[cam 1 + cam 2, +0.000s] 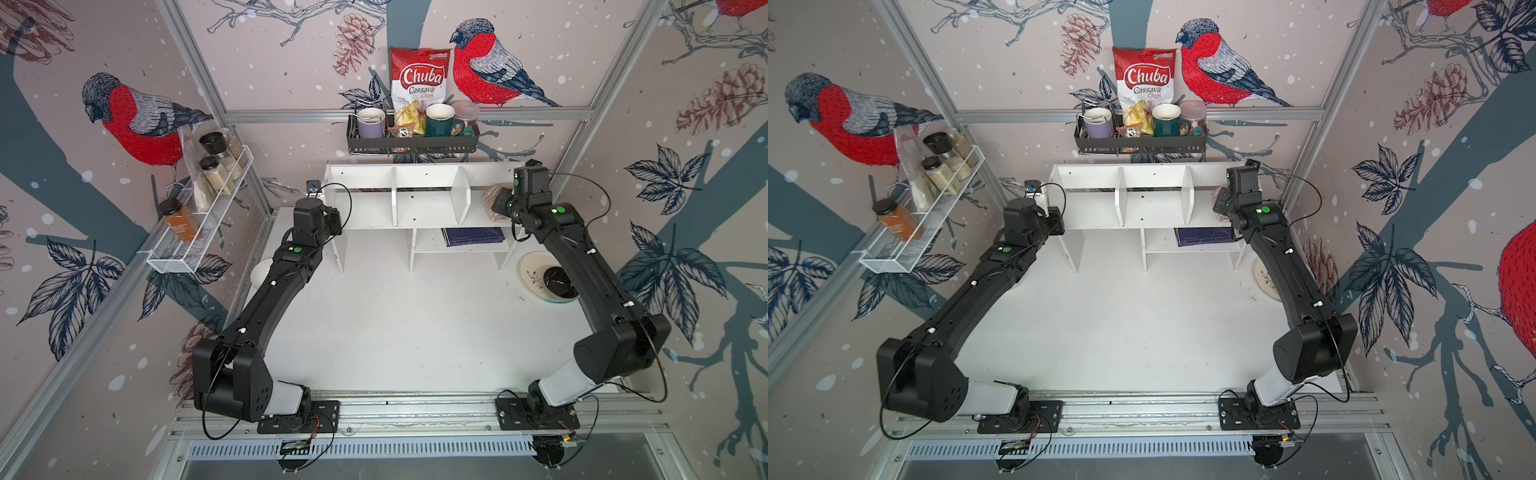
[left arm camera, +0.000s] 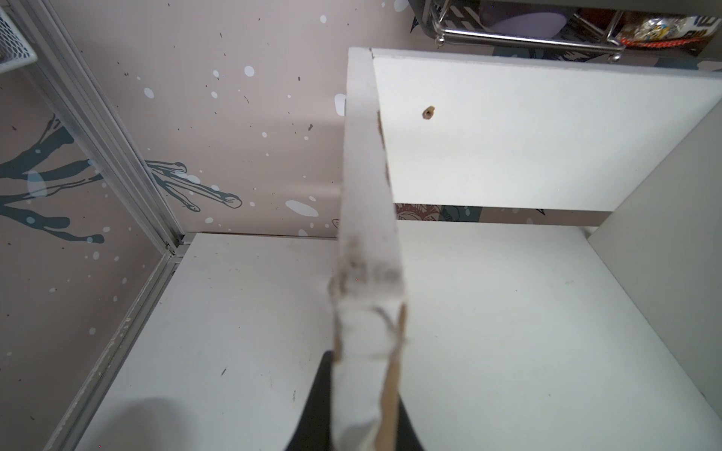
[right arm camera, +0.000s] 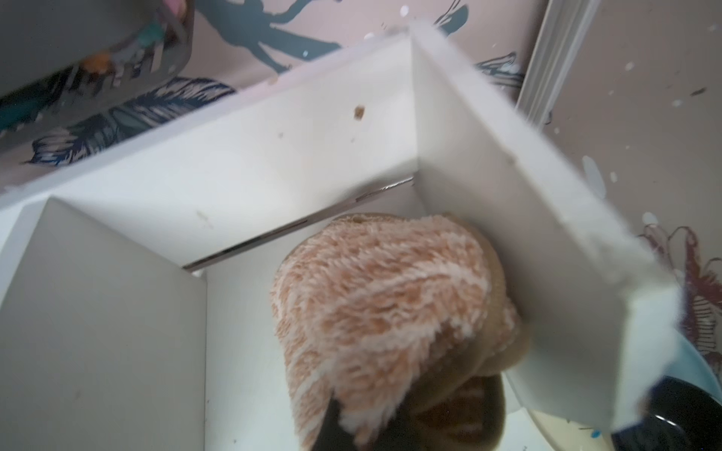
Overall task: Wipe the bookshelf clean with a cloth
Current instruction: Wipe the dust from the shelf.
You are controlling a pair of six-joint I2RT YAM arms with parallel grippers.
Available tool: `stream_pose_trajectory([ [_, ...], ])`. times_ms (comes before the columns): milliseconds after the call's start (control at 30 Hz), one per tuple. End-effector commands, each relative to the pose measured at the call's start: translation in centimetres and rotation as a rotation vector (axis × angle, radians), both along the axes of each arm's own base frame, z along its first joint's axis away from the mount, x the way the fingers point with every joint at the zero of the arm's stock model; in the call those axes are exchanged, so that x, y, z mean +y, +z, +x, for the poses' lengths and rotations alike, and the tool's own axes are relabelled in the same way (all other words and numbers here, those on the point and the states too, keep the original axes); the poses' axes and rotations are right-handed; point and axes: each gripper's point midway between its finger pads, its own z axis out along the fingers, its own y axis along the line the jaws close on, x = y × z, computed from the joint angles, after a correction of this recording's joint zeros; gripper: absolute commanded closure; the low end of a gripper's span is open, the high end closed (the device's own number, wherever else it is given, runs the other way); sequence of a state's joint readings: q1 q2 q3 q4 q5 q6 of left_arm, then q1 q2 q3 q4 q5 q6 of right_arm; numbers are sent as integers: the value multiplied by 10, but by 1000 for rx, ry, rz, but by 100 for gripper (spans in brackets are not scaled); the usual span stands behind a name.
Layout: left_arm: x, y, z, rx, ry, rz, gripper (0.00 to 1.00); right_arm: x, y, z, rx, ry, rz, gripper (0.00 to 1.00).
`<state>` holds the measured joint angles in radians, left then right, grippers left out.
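While the right claw (image 3: 390,414) pinches the cloth (image 3: 383,296), sweep it flat across the bookshelf (image 1: 424,203) floor — left claw (image 2: 363,406) clamps its end.

The left arm (image 1: 266,299) stretches from 7 toward 11 o'clock, its left claw (image 1: 334,222) nearly closed. The right arm (image 1: 582,266) reaches from 5 toward 1 o'clock, wrist bent, right claw (image 1: 497,203) clamped tight.

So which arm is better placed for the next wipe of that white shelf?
Right. The right gripper is shut on the cloth inside the right-end upper compartment of the bookshelf. The left gripper has no cloth; it clamps the left end panel.
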<state>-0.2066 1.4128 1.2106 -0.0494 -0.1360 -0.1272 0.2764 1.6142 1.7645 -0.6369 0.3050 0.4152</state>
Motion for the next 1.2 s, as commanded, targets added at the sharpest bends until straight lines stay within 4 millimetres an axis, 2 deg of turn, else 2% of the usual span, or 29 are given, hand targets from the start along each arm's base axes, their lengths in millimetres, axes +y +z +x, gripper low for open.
stream_pose_trajectory([
  [0, -12, -29, -9, 117, -49, -59, 100, -4, 22, 6, -39, -15, -46, 100],
  [67, -10, -30, -9, 114, -46, -51, 100, 8, 40, 15, -72, 17, -17, 100],
  [200, -10, -31, -8, 119, -45, -51, 100, 48, 78, 13, -155, 104, -24, 100],
  [333, -10, -30, -9, 115, -49, -56, 100, 102, 116, -16, -263, 170, -146, 100],
  [433, -11, -28, -9, 112, -53, -70, 100, 139, 125, -35, -292, 217, -209, 100],
  [500, -11, -26, -9, 107, -54, -80, 100, 159, 116, -39, -274, 252, -197, 100],
  [667, -9, -18, -13, 86, -48, -80, 100, 218, 60, -39, -160, 357, -137, 100],
  [767, -9, -15, -14, 80, -49, -83, 100, 235, 30, -40, -93, 383, -107, 100],
  [900, -7, -12, -16, 74, -42, -73, 100, 229, -3, -44, -15, 347, -113, 100],
  [1067, -8, -14, -16, 77, -45, -73, 100, 199, -23, -47, 35, 265, -185, 100],
  [1167, -12, -17, -13, 89, -58, -91, 100, 184, -31, -31, 57, 225, -173, 100],
])
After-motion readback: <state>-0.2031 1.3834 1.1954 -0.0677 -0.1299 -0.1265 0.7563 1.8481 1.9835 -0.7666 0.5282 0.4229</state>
